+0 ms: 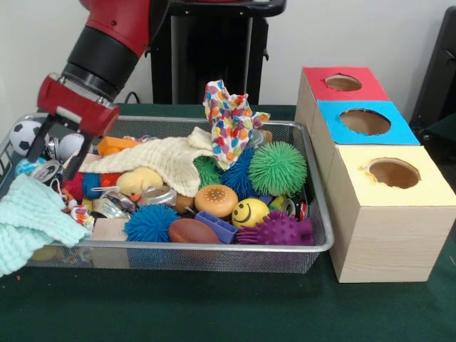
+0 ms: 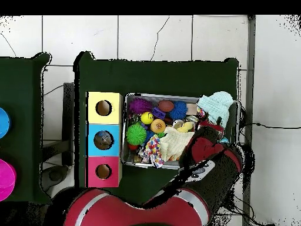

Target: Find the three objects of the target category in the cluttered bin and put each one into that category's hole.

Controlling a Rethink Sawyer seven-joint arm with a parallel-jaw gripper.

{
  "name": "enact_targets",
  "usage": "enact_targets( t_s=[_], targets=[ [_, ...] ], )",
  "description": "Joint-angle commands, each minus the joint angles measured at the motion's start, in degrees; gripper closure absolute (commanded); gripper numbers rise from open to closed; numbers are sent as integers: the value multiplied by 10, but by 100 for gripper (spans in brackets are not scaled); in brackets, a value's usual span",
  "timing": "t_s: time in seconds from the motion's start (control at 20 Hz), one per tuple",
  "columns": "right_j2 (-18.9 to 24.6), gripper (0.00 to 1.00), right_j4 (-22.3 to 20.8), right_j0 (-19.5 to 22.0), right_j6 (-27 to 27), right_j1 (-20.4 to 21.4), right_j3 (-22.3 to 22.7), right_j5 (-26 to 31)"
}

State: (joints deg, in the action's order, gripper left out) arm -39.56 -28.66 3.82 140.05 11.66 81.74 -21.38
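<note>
Front view: green table (image 1: 214, 306), white wall (image 1: 299, 35) behind.

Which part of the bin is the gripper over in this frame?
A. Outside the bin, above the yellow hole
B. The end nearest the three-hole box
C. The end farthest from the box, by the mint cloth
C: the gripper hangs open over the bin's far end beside the mint cloth, away from the box.

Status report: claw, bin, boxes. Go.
Claw open, empty, low over bin's cloth end. Cream cloth and mint cloth covering toys. Three box holes unblocked.
</note>
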Motion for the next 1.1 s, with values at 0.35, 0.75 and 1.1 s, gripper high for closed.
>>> enact_targets(
  t_s=[0.35,0.75,1.1],
  targets=[
    [134,0,-50,75,16,-72,-114,8],
    [438,0,-140,257,-124,-1,-61,304],
    [513,0,-76,299,-203,10,-24,458]
  ],
)
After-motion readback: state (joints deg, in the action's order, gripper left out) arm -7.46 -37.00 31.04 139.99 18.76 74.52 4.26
